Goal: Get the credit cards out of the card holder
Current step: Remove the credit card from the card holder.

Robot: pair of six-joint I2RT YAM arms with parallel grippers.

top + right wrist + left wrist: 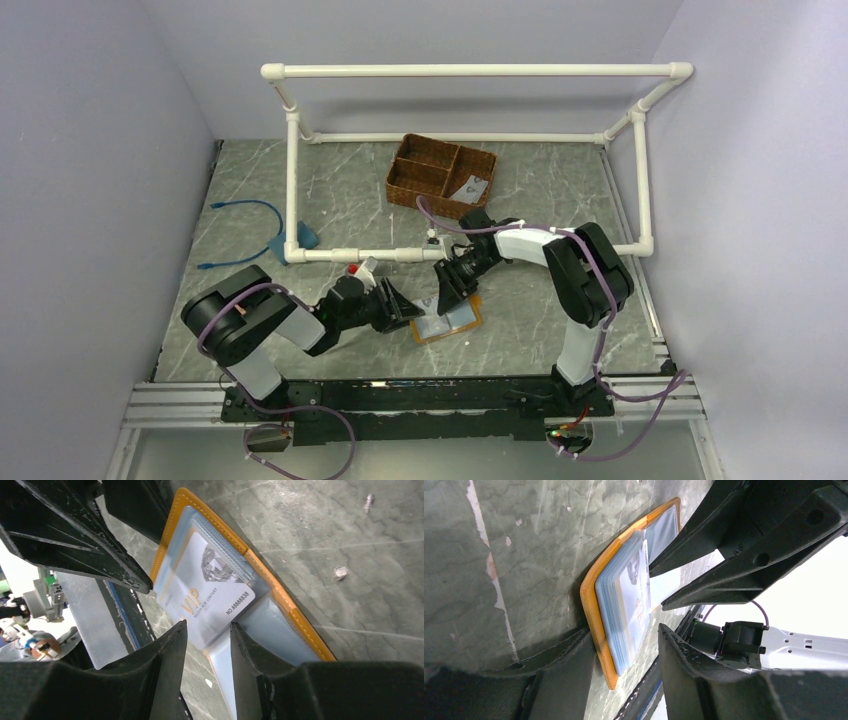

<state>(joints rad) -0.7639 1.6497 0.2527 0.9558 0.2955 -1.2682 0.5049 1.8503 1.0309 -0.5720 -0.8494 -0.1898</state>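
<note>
The mustard-orange card holder (449,322) lies open on the table, its pale blue-grey sleeves up. It also shows in the left wrist view (593,611) and the right wrist view (283,598). A pale credit card (205,587) marked VIP sticks partly out of a sleeve, and shows at a slant in the left wrist view (640,587). My left gripper (624,652) is open, its fingers straddling one end of the holder; it is on the holder's left in the top view (400,305). My right gripper (207,628) is narrowly open, its tips on either side of the card's lower edge, over the holder's far side (448,288).
A brown wicker basket (441,175) with a pale card (468,187) in it stands at the back. A white pipe frame (470,70) surrounds the far table; its front bar (330,255) runs just behind the grippers. A blue cable (245,205) lies at the left.
</note>
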